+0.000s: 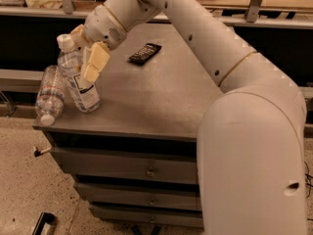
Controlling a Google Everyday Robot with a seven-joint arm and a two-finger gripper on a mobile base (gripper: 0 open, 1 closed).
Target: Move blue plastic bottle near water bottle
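The gripper (84, 58), at the table's left edge, had matt cream fingers (95, 62) open beside the blue plastic bottle (80, 89), which was clear smooth plastic with a papery white label. The water bottle (49, 94) was clear, crinkly, ribbed plastic. The table (156, 97) top looked matt grey, its drawers (127, 163) dull metal, and the arm (234, 131) smooth white.
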